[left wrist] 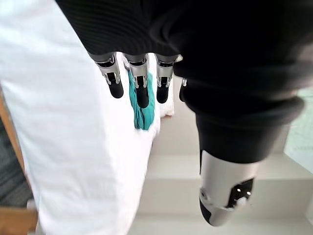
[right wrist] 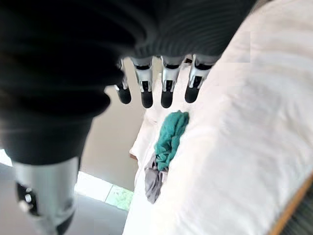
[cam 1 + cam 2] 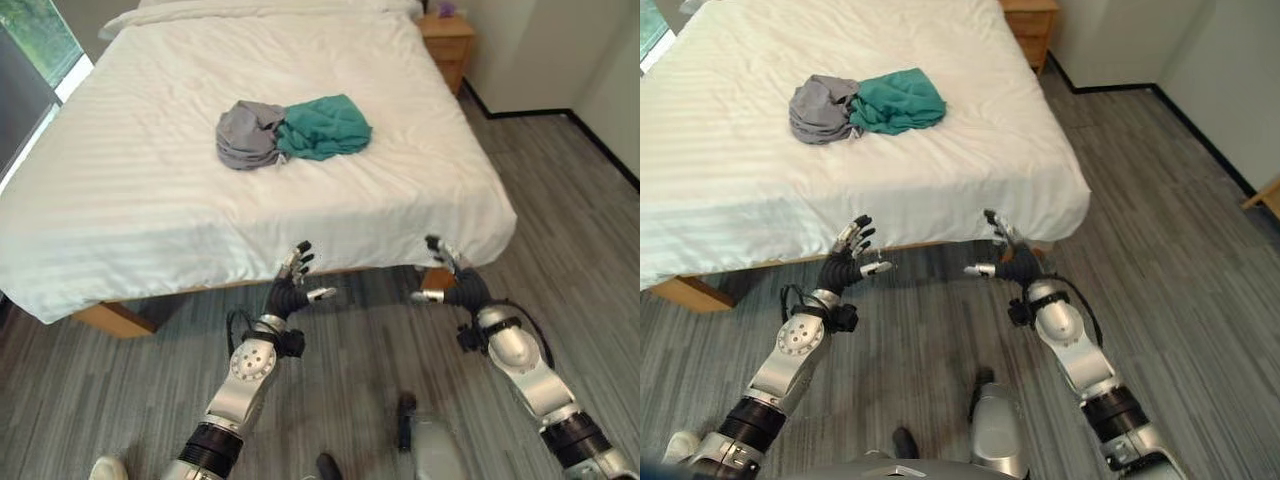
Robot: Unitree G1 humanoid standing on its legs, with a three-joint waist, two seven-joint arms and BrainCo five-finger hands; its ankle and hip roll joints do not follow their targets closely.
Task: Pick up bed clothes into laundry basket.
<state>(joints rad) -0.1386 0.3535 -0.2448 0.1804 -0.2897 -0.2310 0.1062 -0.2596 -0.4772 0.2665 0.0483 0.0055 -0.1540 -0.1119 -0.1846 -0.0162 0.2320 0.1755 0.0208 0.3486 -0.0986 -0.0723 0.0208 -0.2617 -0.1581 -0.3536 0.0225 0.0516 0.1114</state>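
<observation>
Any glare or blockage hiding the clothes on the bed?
Left eye view: bed evenly lit, grey garment and teal garment unobscured. Left wrist view: left hand overlaps the teal garment. Right wrist view: bright sheet, both garments clear of the right hand.

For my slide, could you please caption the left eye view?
Both open hands, left and right, raised before bed bearing grey and teal clothes.

No writing, label or number can be read anywhere from here, not on the bed sheet [image 3: 150, 190], the teal garment [image 3: 325, 125] or the grey garment [image 3: 245, 135] lying on it.
</observation>
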